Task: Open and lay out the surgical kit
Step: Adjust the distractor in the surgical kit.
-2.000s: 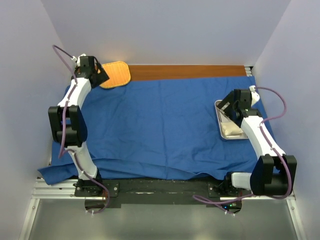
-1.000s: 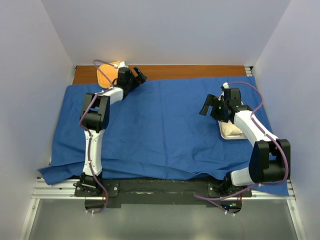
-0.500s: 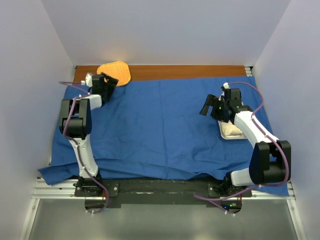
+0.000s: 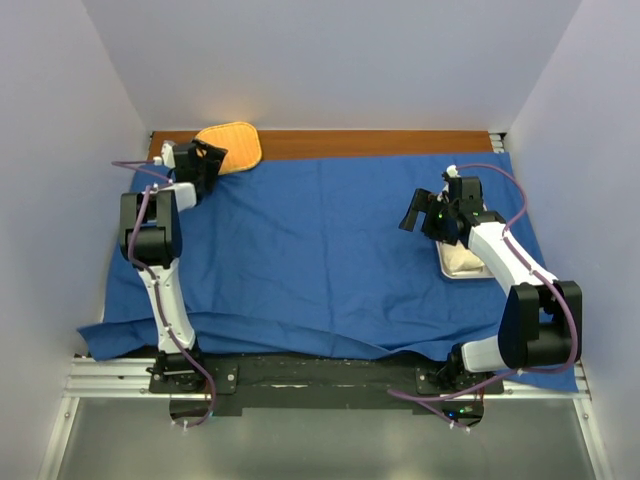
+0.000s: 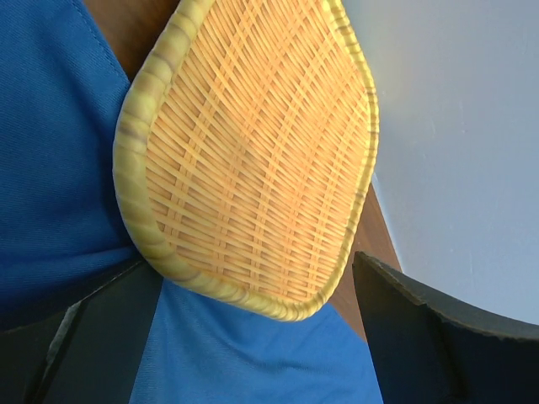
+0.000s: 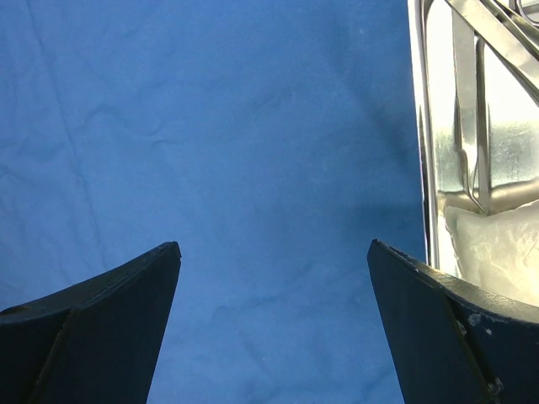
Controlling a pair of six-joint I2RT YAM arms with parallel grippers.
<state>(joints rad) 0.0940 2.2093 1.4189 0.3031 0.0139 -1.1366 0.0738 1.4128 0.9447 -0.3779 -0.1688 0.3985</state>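
The blue cloth wrap (image 4: 320,250) lies spread flat over the table. The steel tray (image 4: 443,262) sits on its right side and holds the white gauze pack (image 4: 463,260). In the right wrist view the tray (image 6: 428,168) holds slim metal instruments (image 6: 467,101) and the gauze (image 6: 497,244). My right gripper (image 4: 415,212) is open and empty over bare cloth (image 6: 210,126), just left of the tray; its jaws (image 6: 274,286) stand wide apart. My left gripper (image 4: 205,160) is open at the far left, with the near edge of the orange woven mat (image 5: 253,151) between its wide jaws (image 5: 253,337).
The orange mat (image 4: 230,146) rests at the back left, half on the cloth and half on the bare wooden strip (image 4: 380,142) along the back wall. White walls close in the left, back and right. The cloth's front edge hangs over the rail by the arm bases.
The right gripper moved off the tray to its left, then held still. The left gripper swung right past the mat, then back left to the mat's near edge.
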